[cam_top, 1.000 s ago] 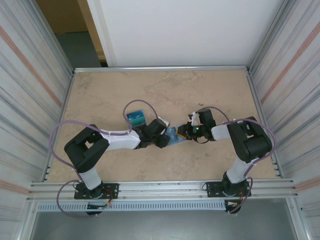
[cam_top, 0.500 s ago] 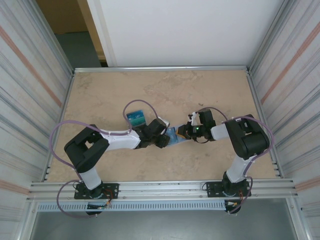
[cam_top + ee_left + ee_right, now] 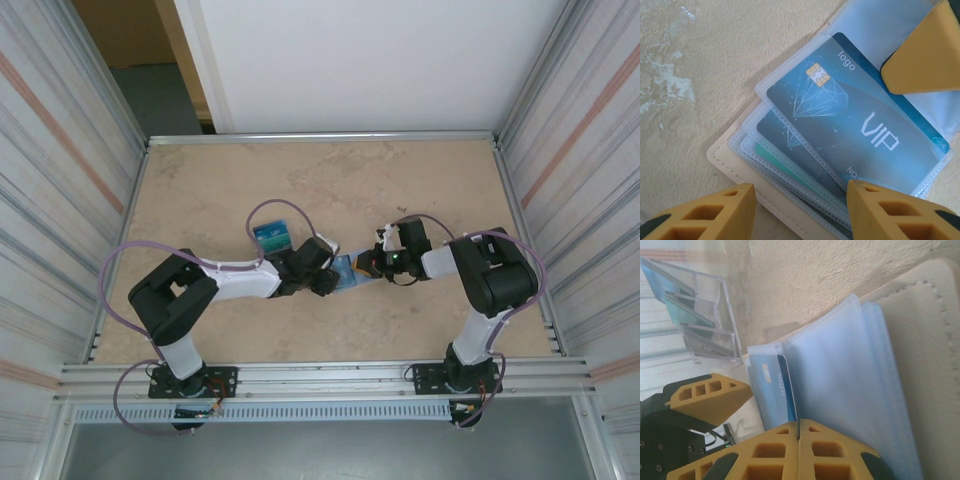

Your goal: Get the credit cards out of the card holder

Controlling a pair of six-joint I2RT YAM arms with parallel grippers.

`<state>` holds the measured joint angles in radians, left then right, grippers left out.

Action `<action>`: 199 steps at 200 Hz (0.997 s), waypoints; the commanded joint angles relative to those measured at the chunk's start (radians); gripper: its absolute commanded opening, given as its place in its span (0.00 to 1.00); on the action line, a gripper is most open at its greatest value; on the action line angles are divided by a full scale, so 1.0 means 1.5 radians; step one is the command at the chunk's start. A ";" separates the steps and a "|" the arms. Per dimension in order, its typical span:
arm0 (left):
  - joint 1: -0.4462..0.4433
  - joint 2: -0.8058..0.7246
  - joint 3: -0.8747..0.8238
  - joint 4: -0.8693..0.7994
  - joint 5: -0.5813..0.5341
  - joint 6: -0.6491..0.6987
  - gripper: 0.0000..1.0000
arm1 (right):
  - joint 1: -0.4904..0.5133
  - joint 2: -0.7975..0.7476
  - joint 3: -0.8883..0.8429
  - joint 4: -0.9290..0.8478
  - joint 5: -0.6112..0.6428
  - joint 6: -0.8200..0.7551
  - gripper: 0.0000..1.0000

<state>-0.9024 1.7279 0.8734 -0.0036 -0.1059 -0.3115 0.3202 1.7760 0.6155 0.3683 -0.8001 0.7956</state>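
A beige marbled surface [image 3: 420,190] is enclosed by ribbed metal walls [image 3: 60,200]. The card holder [image 3: 730,157] is laid open at its middle, between the two hands, with its clear sleeves fanned out and a blue VIP card [image 3: 850,130] seen in the uppermost one. The left hand [image 3: 801,200] is held spread over one corner of the holder. The right hand [image 3: 799,432] is pressed together at the sleeves' edge; whether anything is pinched cannot be told. A clear stand [image 3: 705,325] with cards is placed nearby.
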 commanded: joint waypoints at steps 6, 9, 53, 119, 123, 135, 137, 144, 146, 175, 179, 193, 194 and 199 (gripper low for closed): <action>0.003 0.011 0.002 -0.047 -0.015 0.005 0.51 | -0.008 -0.004 0.015 -0.105 0.060 -0.040 0.00; 0.003 0.011 0.002 -0.046 -0.016 0.006 0.51 | -0.008 -0.006 0.017 -0.111 0.062 -0.043 0.00; 0.005 0.012 0.004 -0.047 -0.016 0.011 0.50 | -0.008 -0.030 0.052 -0.206 0.097 -0.086 0.00; 0.012 0.003 0.000 -0.049 -0.019 0.018 0.50 | -0.011 -0.064 0.089 -0.301 0.141 -0.127 0.00; 0.012 0.003 -0.001 -0.050 -0.020 0.019 0.50 | -0.011 -0.066 0.090 -0.305 0.142 -0.128 0.00; 0.012 0.000 -0.001 -0.049 -0.022 0.023 0.50 | -0.014 -0.072 0.093 -0.315 0.147 -0.133 0.00; 0.012 -0.001 0.000 -0.050 -0.021 0.024 0.50 | -0.014 -0.072 0.093 -0.317 0.147 -0.134 0.00; 0.012 -0.002 -0.001 -0.050 -0.022 0.027 0.50 | -0.014 -0.074 0.096 -0.322 0.149 -0.137 0.00; 0.012 -0.002 -0.001 -0.049 -0.022 0.029 0.50 | -0.014 -0.074 0.096 -0.324 0.149 -0.137 0.00; 0.012 -0.006 0.005 -0.050 -0.034 0.046 0.51 | -0.014 -0.080 0.103 -0.342 0.154 -0.146 0.00; 0.012 -0.006 0.007 -0.050 -0.036 0.048 0.51 | -0.015 -0.081 0.104 -0.344 0.155 -0.146 0.00; 0.012 -0.007 0.013 -0.055 -0.043 0.057 0.51 | -0.014 -0.085 0.107 -0.350 0.159 -0.147 0.00; 0.012 -0.007 0.014 -0.054 -0.042 0.058 0.51 | -0.014 -0.085 0.106 -0.350 0.160 -0.147 0.00; 0.012 -0.008 0.016 -0.054 -0.044 0.060 0.51 | -0.014 -0.087 0.106 -0.351 0.161 -0.147 0.00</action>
<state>-0.8955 1.7279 0.8787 -0.0074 -0.1234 -0.2691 0.3119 1.6791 0.7540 -0.0994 -0.6064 0.6083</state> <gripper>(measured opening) 0.507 0.055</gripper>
